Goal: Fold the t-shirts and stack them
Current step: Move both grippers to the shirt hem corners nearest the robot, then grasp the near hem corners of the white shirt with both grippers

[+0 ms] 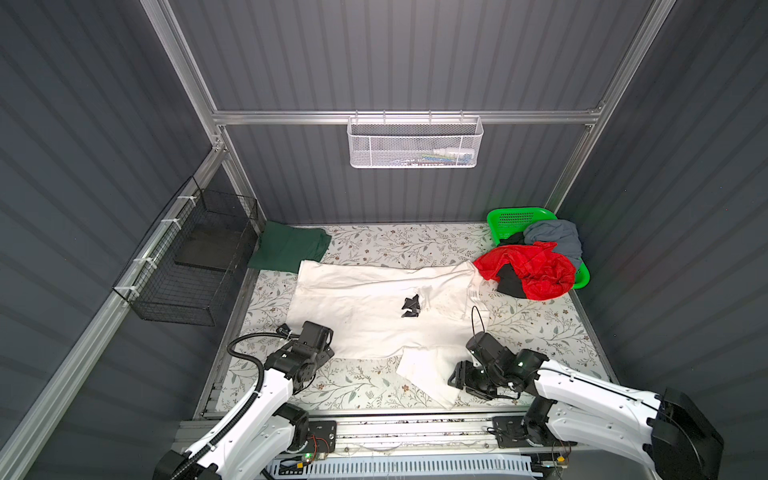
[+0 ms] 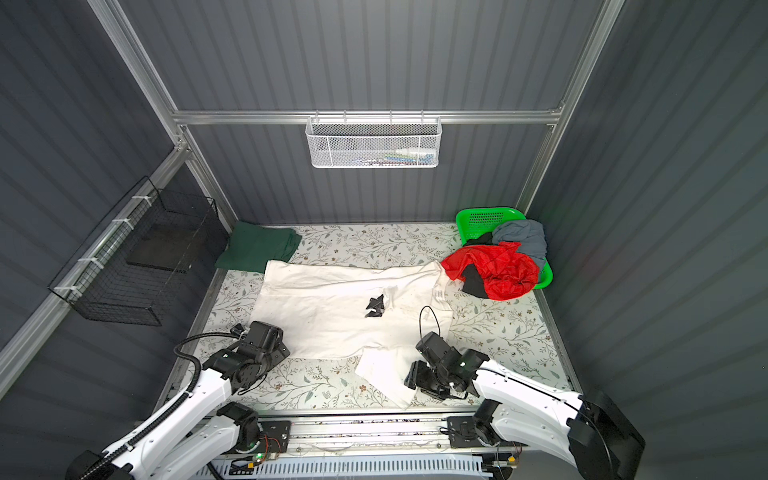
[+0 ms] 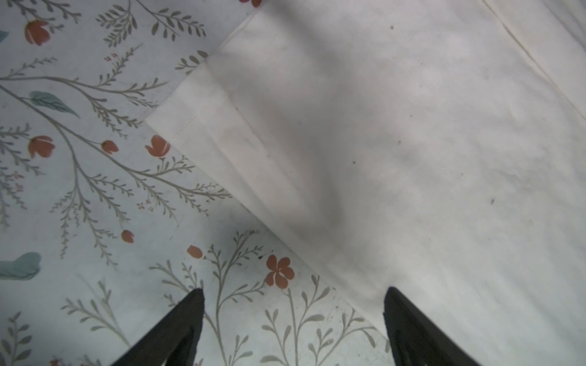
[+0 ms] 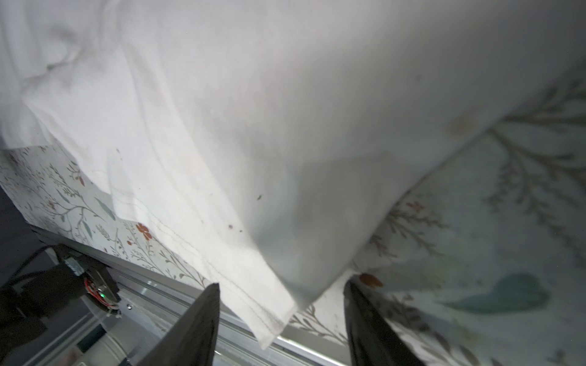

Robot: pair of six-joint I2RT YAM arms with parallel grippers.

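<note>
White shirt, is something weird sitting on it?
Yes. Small black angular bits lie in the middle of the white shirt. They do not match the cloth, and what they are is unclear.

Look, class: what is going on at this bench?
Two robot arms work on a large off-white t-shirt spread on the flowered table. The left gripper straddles its edge with open jaws; the right gripper has a sleeve end between open jaws. A folded dark green t-shirt lies at the back; a heap of red, black and grey-blue t-shirts fills the bright green plastic basket.
</note>
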